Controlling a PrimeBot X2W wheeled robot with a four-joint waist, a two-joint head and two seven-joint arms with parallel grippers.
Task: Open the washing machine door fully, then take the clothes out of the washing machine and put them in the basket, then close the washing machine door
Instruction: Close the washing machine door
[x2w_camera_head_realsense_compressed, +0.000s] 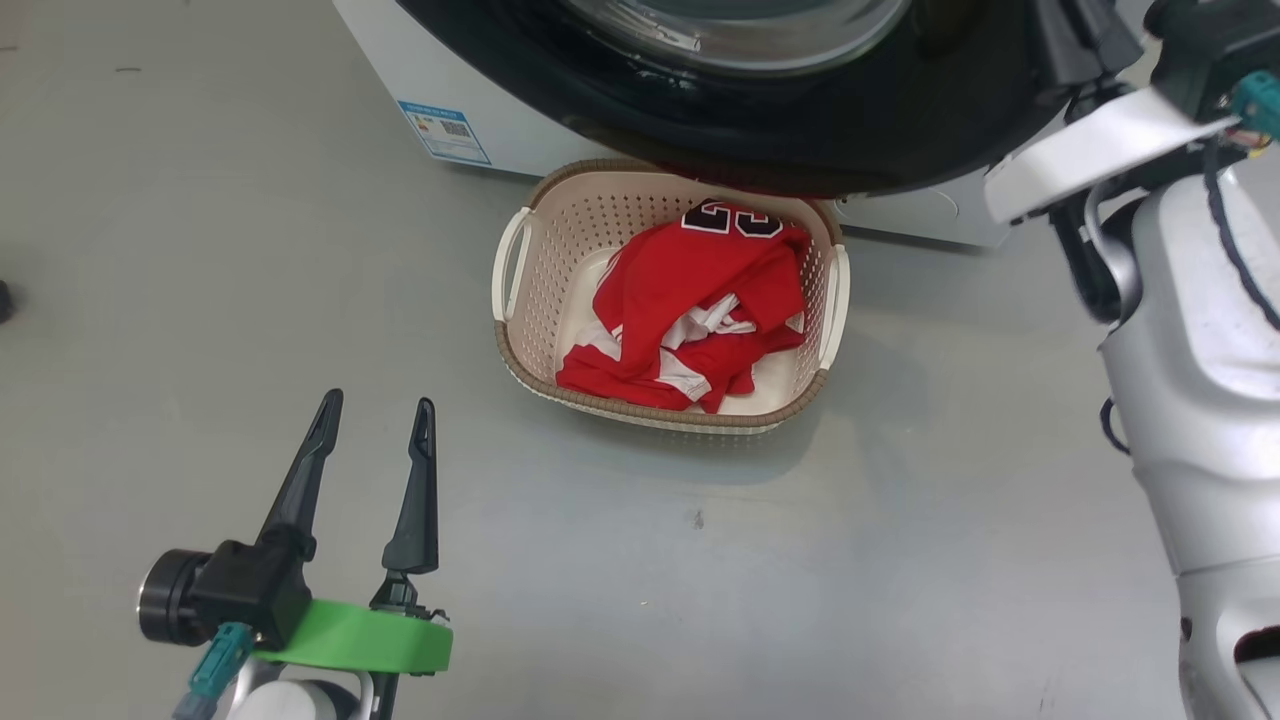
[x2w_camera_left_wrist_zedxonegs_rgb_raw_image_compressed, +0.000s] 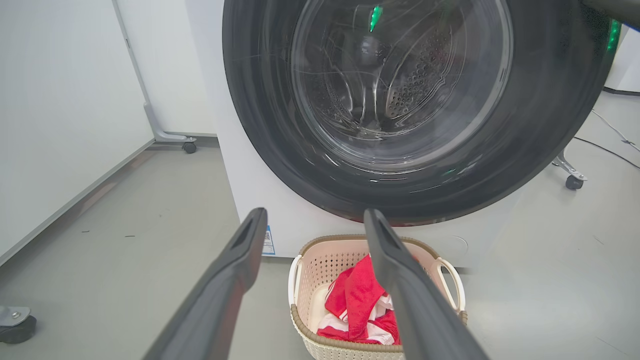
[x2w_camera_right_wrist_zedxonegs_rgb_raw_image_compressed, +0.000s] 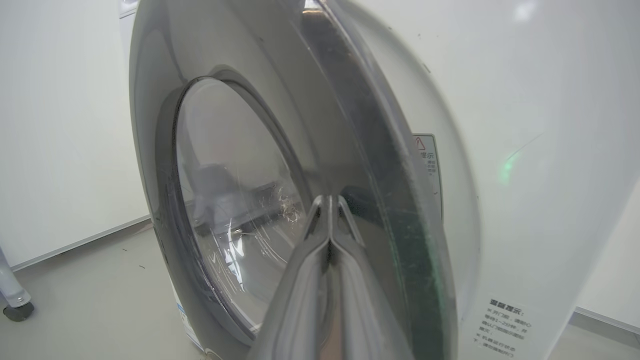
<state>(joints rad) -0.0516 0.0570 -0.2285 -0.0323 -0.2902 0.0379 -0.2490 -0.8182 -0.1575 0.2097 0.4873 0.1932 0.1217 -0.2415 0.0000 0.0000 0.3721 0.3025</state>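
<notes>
The washing machine door (x2w_camera_head_realsense_compressed: 800, 130) with its glossy black rim hangs over the far end of the basket (x2w_camera_head_realsense_compressed: 560, 260). In the left wrist view the door (x2w_camera_left_wrist_zedxonegs_rgb_raw_image_compressed: 540, 125) covers the opening of the white washing machine (x2w_camera_left_wrist_zedxonegs_rgb_raw_image_compressed: 250, 190). The clothes (x2w_camera_head_realsense_compressed: 700, 290), red with white trim and dark numbers, lie heaped in the basket (x2w_camera_left_wrist_zedxonegs_rgb_raw_image_compressed: 325, 260). My left gripper (x2w_camera_head_realsense_compressed: 379, 400) hovers open and empty over the floor, left of and nearer than the basket. My right gripper (x2w_camera_right_wrist_zedxonegs_rgb_raw_image_compressed: 330, 200) is shut, with its tips against the door's rim (x2w_camera_right_wrist_zedxonegs_rgb_raw_image_compressed: 165, 100) near its edge, next to the washer front (x2w_camera_right_wrist_zedxonegs_rgb_raw_image_compressed: 550, 150).
My right arm (x2w_camera_head_realsense_compressed: 1090, 150) reaches up along the right side toward the door. A blue label (x2w_camera_head_realsense_compressed: 445, 130) marks the washer's lower front. White panels on casters (x2w_camera_left_wrist_zedxonegs_rgb_raw_image_compressed: 189, 146) stand to the left; another caster (x2w_camera_left_wrist_zedxonegs_rgb_raw_image_compressed: 574, 182) and a cable (x2w_camera_left_wrist_zedxonegs_rgb_raw_image_compressed: 605, 150) lie to the right.
</notes>
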